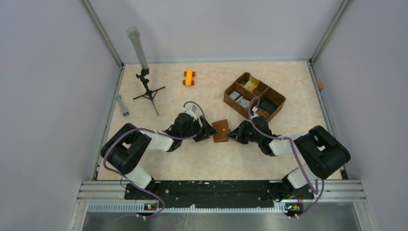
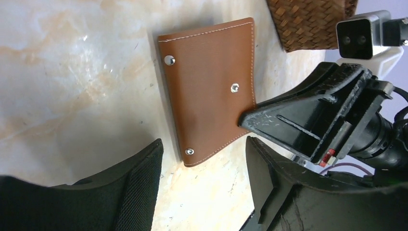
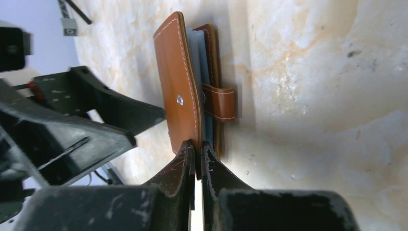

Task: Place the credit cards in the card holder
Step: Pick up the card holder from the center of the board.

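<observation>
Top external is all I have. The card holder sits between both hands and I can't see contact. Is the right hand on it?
Observer: Yes. The right wrist view shows the right hand shut on one cover's edge of the card holder.
Operator: Snap fastened?
Observer: No. The snap tab hangs free. The covers are apart, with blue pockets showing between them.
Operator: Left hand?
Observer: The left wrist view shows the left hand open. It straddles the holder's near corner without gripping it.
</observation>
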Tool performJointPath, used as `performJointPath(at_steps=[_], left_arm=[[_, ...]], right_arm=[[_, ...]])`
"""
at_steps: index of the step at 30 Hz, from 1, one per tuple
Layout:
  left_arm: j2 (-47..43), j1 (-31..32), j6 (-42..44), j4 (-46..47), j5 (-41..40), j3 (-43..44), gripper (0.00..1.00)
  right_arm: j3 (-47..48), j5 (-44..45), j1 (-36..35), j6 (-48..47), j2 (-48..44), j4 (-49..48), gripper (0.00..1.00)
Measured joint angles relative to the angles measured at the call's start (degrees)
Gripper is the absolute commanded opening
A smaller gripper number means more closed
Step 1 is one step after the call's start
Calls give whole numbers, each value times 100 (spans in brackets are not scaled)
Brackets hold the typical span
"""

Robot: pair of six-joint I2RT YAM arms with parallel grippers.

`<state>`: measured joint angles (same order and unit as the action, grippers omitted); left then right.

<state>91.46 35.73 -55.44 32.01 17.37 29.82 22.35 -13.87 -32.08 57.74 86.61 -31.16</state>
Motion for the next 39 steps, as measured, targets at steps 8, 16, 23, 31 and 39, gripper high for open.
performJointPath(at_steps=[8,16,23,31,39], left_arm=[[361,-2,-669,516,345,-146,62],[824,-11,-1154,1414,632,-264,56],[846,-44,-1224,1615,638,-398,44],[640,-90,-1196,1707,621,-527,30],[-149,-138,-1165,1770,645,-562,0]], right_arm=[[-549,-319,0,476,31,-1058,0],[-695,-426,0,804,175,-1519,0],[-682,-463,-94,811,315,-1659,0],[-446,-518,-173,608,116,-1445,0],[-74,-428,-175,31,-739,-382,38]])
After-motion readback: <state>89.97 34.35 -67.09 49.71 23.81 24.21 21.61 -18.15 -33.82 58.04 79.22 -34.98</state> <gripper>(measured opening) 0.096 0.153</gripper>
